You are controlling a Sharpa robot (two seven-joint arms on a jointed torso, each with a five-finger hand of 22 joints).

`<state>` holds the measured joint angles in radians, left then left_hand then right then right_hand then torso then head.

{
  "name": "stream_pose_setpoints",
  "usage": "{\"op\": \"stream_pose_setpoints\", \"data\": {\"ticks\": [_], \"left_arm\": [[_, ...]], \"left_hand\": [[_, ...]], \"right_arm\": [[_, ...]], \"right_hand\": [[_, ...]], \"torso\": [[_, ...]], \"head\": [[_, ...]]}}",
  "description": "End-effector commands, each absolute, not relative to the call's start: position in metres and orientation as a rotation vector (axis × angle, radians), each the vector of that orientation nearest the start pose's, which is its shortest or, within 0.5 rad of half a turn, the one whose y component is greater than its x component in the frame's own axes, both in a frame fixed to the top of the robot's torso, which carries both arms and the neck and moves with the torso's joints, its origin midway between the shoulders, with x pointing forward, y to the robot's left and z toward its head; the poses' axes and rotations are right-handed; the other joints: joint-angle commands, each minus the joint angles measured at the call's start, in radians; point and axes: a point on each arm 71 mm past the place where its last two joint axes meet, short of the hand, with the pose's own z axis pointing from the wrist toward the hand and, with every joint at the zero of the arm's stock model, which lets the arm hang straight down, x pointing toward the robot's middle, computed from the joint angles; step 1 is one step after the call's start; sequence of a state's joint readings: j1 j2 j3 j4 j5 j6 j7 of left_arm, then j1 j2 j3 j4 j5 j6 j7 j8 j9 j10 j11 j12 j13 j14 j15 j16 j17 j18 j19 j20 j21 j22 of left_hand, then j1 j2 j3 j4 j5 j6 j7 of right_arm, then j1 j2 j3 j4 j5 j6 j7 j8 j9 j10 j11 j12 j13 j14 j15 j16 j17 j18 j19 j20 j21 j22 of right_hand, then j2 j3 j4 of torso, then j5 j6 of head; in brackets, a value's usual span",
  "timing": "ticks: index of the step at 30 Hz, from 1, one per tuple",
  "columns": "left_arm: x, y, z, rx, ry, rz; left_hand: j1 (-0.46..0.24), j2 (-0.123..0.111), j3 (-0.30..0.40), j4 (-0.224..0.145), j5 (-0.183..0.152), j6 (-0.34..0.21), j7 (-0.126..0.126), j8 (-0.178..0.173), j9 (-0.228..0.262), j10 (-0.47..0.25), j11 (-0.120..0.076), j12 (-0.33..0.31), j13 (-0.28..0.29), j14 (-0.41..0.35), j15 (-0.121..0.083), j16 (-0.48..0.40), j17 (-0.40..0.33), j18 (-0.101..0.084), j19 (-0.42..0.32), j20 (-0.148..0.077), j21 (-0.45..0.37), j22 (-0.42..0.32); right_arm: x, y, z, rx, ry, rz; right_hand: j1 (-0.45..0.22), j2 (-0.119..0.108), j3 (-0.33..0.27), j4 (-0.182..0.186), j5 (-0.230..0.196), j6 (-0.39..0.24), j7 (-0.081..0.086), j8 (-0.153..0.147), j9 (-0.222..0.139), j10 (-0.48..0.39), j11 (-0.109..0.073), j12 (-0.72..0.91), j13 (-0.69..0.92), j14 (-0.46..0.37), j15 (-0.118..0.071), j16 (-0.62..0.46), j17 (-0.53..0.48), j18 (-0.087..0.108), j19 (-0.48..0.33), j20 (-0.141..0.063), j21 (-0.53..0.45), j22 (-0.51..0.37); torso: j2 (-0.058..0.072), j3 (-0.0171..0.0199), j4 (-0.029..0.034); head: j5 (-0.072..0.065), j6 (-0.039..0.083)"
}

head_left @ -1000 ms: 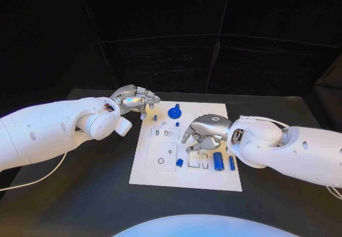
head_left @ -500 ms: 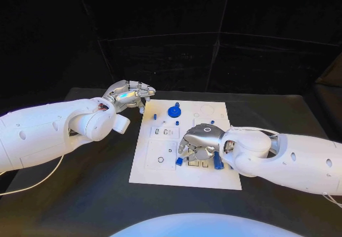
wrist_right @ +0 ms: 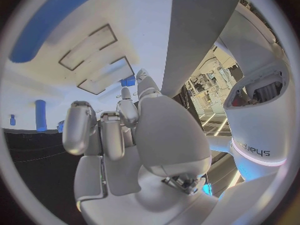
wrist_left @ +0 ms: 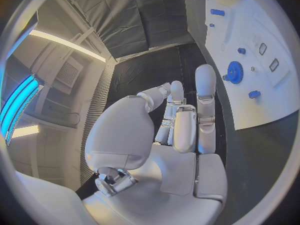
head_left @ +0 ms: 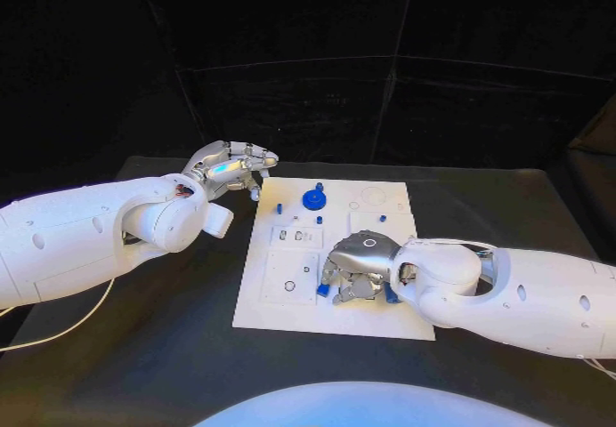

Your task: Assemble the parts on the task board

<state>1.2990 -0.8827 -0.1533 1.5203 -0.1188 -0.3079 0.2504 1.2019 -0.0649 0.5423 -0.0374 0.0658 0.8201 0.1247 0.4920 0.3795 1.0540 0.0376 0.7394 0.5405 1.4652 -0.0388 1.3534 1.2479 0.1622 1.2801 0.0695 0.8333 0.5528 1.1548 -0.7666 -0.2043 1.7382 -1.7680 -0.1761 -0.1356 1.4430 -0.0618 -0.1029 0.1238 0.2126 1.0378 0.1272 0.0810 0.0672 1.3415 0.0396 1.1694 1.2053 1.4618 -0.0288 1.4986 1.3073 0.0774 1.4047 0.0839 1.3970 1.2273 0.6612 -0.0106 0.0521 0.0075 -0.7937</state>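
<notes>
Our right hand [head_left: 360, 265] reaches for parts on the task board [head_left: 295, 311], its grasp hidden; left hand [head_left: 231, 166] curls empty beside it. Next we lift one.

A black table [head_left: 154, 347] carries the work area. A dark draped backdrop [head_left: 308, 89] stands behind its far edge. A white cable [head_left: 52, 327] lies on the table's left side.

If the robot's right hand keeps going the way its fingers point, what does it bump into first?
Most likely the small blue parts right under its fingers, lying on the white task board. The right hand points down at them, though how close it is stays unclear.
</notes>
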Motion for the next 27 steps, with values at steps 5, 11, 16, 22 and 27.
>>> {"op": "stream_pose_setpoints", "data": {"ticks": [5,11,16,22,27], "left_arm": [[0.492,0.229,-0.177,-1.011,1.575,-1.381],[0.492,0.229,-0.177,-1.010,1.577,-1.382],[0.492,0.228,-0.178,-1.010,1.580,-1.383],[0.492,0.227,-0.178,-1.011,1.592,-1.388],[0.492,0.226,-0.179,-1.011,1.602,-1.393]], "left_hand": [[0.009,-0.005,-0.001,-0.005,-0.005,0.008,0.001,-0.003,-0.001,-0.006,0.003,-0.003,-0.001,-0.001,0.004,-0.007,-0.001,0.015,-0.009,-0.001,-0.006,-0.001],[0.009,-0.005,-0.001,-0.006,-0.006,0.008,0.001,-0.004,-0.002,-0.007,0.003,-0.004,-0.003,-0.002,0.004,-0.008,-0.002,0.015,-0.009,-0.001,-0.007,-0.002],[0.009,-0.005,-0.001,-0.006,-0.006,0.008,0.001,-0.004,-0.002,-0.007,0.003,-0.004,-0.003,-0.002,0.004,-0.008,-0.002,0.015,-0.009,-0.001,-0.007,-0.002],[0.013,-0.004,0.000,-0.008,-0.005,0.009,0.001,-0.004,-0.004,-0.006,0.002,-0.005,-0.007,-0.002,0.004,-0.008,-0.002,0.015,-0.008,-0.001,-0.009,-0.003],[0.017,-0.003,0.000,-0.011,-0.005,0.010,0.001,-0.004,-0.006,-0.006,0.002,-0.005,-0.010,-0.001,0.004,-0.008,-0.002,0.015,-0.007,-0.001,-0.010,-0.003]], "right_arm": [[0.385,-0.098,-0.246,-0.694,1.751,0.695],[0.384,-0.095,-0.248,-0.690,1.744,0.692],[0.383,-0.092,-0.250,-0.695,1.745,0.692],[0.382,-0.089,-0.252,-0.715,1.730,0.681],[0.381,-0.086,-0.252,-0.728,1.705,0.659]], "right_hand": [[-0.016,-0.002,-0.009,0.004,-0.010,0.006,0.004,-0.002,0.001,0.005,0.006,0.006,0.007,0.084,0.001,0.009,0.143,-0.008,0.002,-0.003,0.004,0.004],[-0.016,0.000,-0.009,0.005,-0.010,0.007,0.003,-0.002,0.002,0.010,0.005,0.014,0.014,0.085,0.001,0.011,0.147,-0.009,0.004,-0.003,0.006,0.008],[-0.011,0.005,-0.005,0.004,-0.002,0.010,0.002,-0.001,0.002,0.012,0.004,0.019,0.018,0.085,0.000,0.012,0.149,-0.009,0.005,-0.004,0.007,0.009],[-0.007,0.008,-0.003,0.003,0.003,0.013,0.002,-0.001,0.003,0.014,0.004,0.022,0.021,0.085,0.000,0.012,0.150,-0.009,0.006,-0.004,0.008,0.011],[-0.004,0.006,-0.003,0.002,0.001,0.013,0.002,-0.001,0.002,0.012,0.004,0.021,0.020,0.086,0.000,0.013,0.151,-0.010,0.007,-0.005,0.009,0.013]], "torso": [[0.000,0.0000,0.0008],[0.000,-0.0003,0.0005],[0.000,-0.0004,0.0003],[-0.001,0.0007,0.0011],[-0.001,0.0000,0.0003]], "head": [[0.000,-0.001],[0.000,-0.002],[0.000,-0.005],[0.000,-0.007],[-0.001,-0.007]]}}
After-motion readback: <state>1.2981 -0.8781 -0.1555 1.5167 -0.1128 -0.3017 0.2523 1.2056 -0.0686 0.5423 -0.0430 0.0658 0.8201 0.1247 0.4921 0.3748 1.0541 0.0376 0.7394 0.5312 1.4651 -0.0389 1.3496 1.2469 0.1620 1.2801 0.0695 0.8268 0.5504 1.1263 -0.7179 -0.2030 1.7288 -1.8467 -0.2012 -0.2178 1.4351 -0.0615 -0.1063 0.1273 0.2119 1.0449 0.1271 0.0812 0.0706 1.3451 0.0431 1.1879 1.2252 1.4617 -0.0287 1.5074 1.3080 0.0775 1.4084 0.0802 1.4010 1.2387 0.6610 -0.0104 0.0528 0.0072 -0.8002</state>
